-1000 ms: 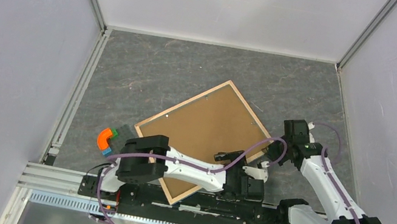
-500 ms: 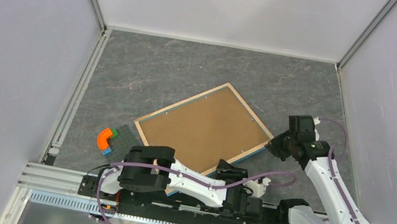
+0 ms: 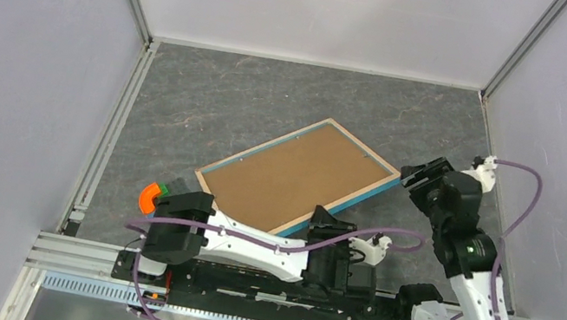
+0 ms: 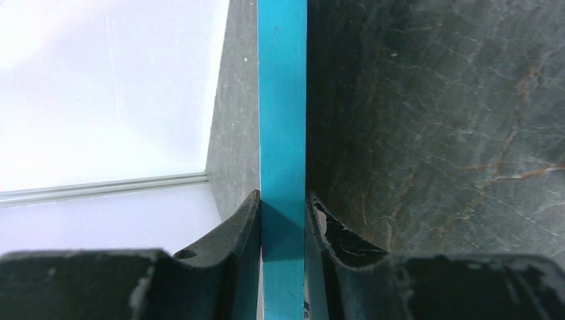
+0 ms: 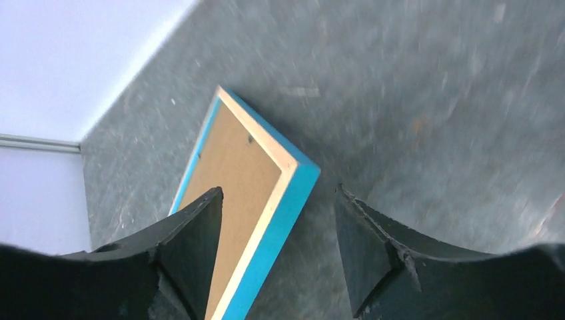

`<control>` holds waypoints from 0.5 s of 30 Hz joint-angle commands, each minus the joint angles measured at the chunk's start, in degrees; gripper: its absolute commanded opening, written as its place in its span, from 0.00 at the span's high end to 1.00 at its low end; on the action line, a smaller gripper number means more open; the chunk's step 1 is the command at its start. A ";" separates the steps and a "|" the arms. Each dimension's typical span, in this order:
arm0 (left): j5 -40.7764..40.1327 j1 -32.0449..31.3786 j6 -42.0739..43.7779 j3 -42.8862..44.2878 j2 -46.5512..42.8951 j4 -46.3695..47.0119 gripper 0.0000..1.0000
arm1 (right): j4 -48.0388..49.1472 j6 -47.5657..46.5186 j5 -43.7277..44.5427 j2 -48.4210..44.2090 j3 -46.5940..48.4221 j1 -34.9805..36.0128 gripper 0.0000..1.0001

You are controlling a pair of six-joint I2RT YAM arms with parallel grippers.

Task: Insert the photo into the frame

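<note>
Change vs a sec ago: the frame [image 4: 282, 100] lay flat-ish as a diamond w/ the left arm stretched across it. Now its near long edge is tipped up, so from above it looks narrower and the blue side shows along the near-right. The R gripper [image 3: 421, 175] was down by the frame's right corner. It has since pulled back and up.

Grip state:
- L gripper [image 3: 322, 218]: jaws closed tight on the blue near edge, one pad each side, per the wrist cam. It alone holds the frame.
- R gripper: jaws spread wide, nothing in them. It hangs over the right corner, apart from it as far as I can tell.

Where and which way: the frame sits mid-table [image 3: 274, 92], a bit right of centre. The far long edge looks to be down, though contact isn't clear. The wood back and brown backing board [image 3: 295, 175] face up, blue front down. The long axis runs near-left to far-right, w/ the right corner pointing at the R gripper.

The photo isn't in any view, so I can't tell if it's already under the board.

My read: this is prob. a tip-up or the start of a flip. If the photo is inside, the job is nearly done. If not, the board has to come out first.

A small orange, green and blue toy [image 3: 151, 197] lies near-left, clear of the frame.
</note>
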 commanded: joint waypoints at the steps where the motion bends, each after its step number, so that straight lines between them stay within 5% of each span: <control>1: -8.23 0.14 5.79 5.40 -7.50 2.97 0.98 | 11.17 -17.24 8.45 -6.81 4.74 0.23 0.32; 6: -2.67 3.09 4.12 12.36 -14.00 2.31 0.98 | 10.80 -23.47 18.14 -11.30 7.46 0.25 0.25; 15: 25.91 19.03 -9.41 32.27 -18.36 -11.53 0.98 | 10.39 -24.14 19.62 -12.94 5.02 0.25 0.23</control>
